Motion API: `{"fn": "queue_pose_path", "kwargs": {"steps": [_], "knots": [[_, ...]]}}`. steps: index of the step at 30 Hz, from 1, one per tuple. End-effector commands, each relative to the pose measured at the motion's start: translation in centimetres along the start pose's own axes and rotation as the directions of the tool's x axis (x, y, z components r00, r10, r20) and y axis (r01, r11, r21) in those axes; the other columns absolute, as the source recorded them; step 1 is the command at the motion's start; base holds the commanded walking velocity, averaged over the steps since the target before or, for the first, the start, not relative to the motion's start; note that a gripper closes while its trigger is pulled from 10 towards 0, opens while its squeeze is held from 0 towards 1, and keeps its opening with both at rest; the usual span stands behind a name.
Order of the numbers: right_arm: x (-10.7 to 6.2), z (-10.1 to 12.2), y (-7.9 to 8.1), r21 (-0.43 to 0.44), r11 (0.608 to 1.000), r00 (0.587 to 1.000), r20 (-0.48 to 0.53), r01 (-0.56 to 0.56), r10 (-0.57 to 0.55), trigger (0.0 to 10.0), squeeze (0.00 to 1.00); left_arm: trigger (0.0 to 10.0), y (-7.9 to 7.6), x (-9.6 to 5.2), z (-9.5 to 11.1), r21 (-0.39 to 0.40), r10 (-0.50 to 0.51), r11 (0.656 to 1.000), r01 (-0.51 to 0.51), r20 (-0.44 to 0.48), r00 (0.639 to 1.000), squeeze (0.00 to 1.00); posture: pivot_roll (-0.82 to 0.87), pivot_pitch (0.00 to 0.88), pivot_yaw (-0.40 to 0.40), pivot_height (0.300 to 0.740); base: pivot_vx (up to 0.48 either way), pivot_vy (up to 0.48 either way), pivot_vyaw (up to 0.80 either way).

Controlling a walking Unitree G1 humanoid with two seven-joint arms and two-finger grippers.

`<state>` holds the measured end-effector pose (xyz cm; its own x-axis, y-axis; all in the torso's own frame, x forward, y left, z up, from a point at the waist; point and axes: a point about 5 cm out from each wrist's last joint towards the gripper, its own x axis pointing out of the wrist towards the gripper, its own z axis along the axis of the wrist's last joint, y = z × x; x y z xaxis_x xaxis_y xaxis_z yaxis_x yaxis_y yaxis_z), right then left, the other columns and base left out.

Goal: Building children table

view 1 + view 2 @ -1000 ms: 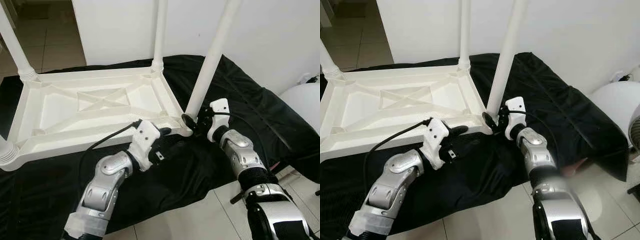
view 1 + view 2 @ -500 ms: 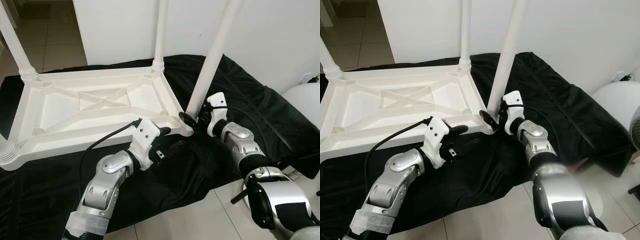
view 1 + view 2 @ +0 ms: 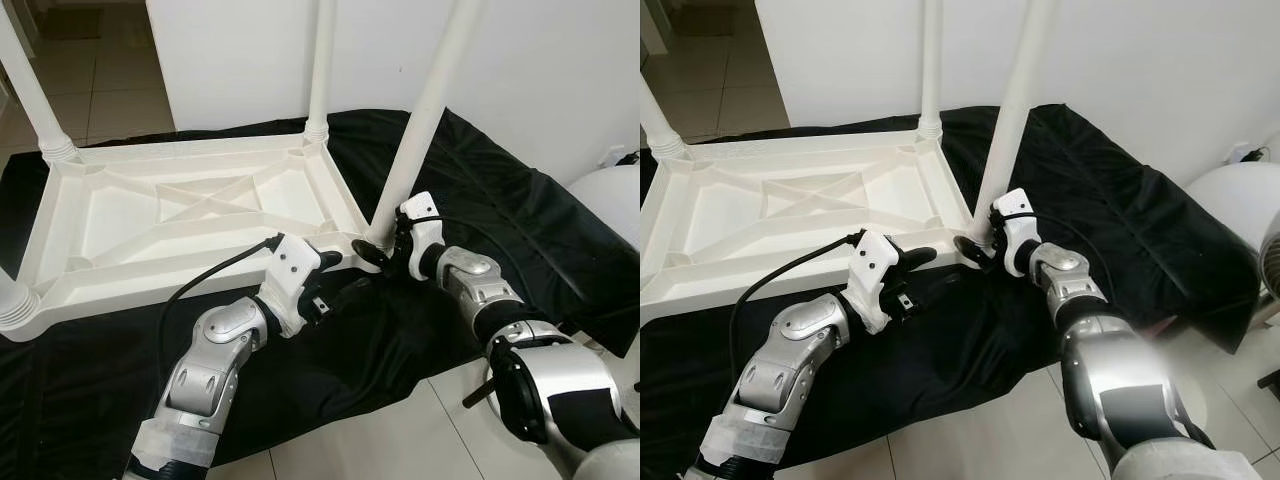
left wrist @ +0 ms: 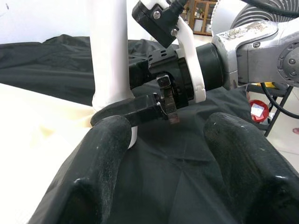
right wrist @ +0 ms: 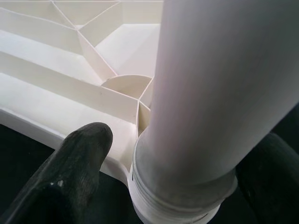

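The white plastic table top point(image 3: 190, 215) lies upside down on a black cloth. White legs stand up from its corners; the near-right leg point(image 3: 425, 110) leans slightly. My right gripper point(image 3: 380, 243) is open at this leg's base, one finger on each side of the threaded collar point(image 5: 182, 196). One finger point(image 5: 70, 172) stands a little off the collar, while the other point(image 5: 275, 172) is close against it. My left gripper point(image 3: 340, 277) is open and holds nothing. It hovers just off the table's near edge, pointing at the same corner. Its fingers point(image 4: 103, 158) frame the right gripper.
The black cloth point(image 3: 500, 200) covers a raised work table under the table top and ends above pale tiles point(image 3: 400, 430) near me. A white wall point(image 3: 230, 60) runs behind. A white rounded appliance point(image 3: 605, 200) stands at the right. Other legs rise at the table top's back corners.
My right gripper has shifted slightly and turned a little at the near-right leg's base. The left gripper has barely shifted.
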<state>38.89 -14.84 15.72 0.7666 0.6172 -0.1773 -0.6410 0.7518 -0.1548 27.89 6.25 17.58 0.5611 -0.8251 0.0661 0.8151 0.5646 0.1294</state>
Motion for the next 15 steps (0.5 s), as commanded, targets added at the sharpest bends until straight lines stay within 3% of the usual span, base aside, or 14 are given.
{"fn": "queue_pose_path", "kwargs": {"steps": [1, 5, 11, 15], "knots": [[0.5, -0.6, 1.3, -0.004, 0.995, 0.994, -0.036, -0.102, 0.102, 10.0, 0.0, 10.0, 0.5, 0.0, 0.3, 0.009, 0.1, 0.995, -0.1, -0.002, 0.995, 0.0, 0.01, 0.036, -0.02, 0.74, 0.0, 0.0, 0.0], [0.4, -1.0, 2.1, -0.025, 0.978, 0.977, -0.057, -0.205, 0.203, 10.0, 0.0, 10.0, 0.6, 0.0, 0.3, 0.011, 0.101, 0.995, -0.101, -0.003, 0.995, 0.0, 0.01, 0.036, -0.021, 0.74, 0.0, 0.0, 0.0], [0.2, -1.2, 2.3, -0.038, 0.966, 0.966, -0.059, -0.255, 0.253, 10.0, 0.0, 10.0, 0.7, -0.1, 0.3, 0.012, 0.104, 0.994, -0.104, -0.003, 0.995, 0.0, 0.01, 0.039, -0.022, 0.74, 0.0, 0.0, 0.0], [-0.7, -1.8, 2.4, -0.055, 0.937, 0.937, -0.074, -0.345, 0.34, 10.0, 0.0, 10.0, 0.7, -0.2, 0.3, 0.012, 0.108, 0.994, -0.108, -0.005, 0.994, 0.0, 0.0, 0.044, -0.024, 0.74, 0.0, 0.0, 0.0]]}}
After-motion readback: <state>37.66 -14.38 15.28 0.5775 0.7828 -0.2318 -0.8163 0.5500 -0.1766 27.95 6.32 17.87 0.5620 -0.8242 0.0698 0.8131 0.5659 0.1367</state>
